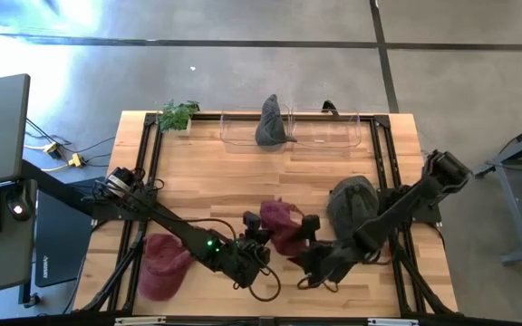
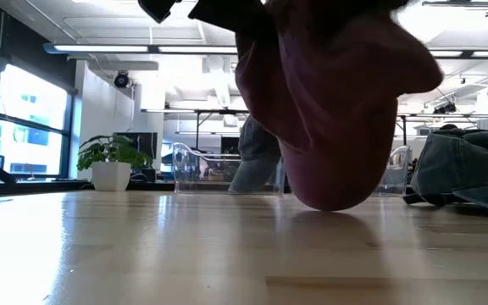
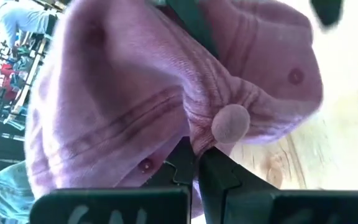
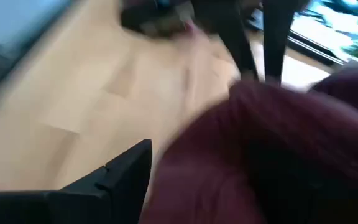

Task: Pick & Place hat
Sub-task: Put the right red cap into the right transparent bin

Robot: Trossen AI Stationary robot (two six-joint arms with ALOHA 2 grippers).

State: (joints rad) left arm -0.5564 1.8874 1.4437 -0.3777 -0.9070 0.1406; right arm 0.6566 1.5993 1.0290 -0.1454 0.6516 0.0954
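A light wooden table [image 1: 207, 172] with a dark frame stands on a grey concrete floor; in the low view an open office with ceiling lights and large windows fills the background. Along the table's far edge, at the upper centre of the high view, sits a clear plastic bin [image 1: 333, 134] with a grey hat [image 1: 271, 122] standing in it, and a small potted plant [image 1: 178, 115] occupies the upper left corner of the table. At the lower centre of the high view a maroon hat [image 1: 282, 224] is lifted between the two arms; in the low view it hangs at the upper centre of the frame with its lowest part at or just above the wood. The left gripper [image 1: 257, 232], reaching in from the left, meets the hat's left side, and the left wrist view shows its fingers closed together on a fold of the fabric beside the crown button [image 3: 231, 122]. The right gripper [image 1: 308, 226], reaching in from the right, is against the hat's right side; the right wrist view is blurred but its fingers are apart. A second maroon hat [image 1: 161, 263] lies flat at the lower left of the table, under the left arm. A second grey hat [image 1: 352, 201] rests at the centre right, beside the right arm.
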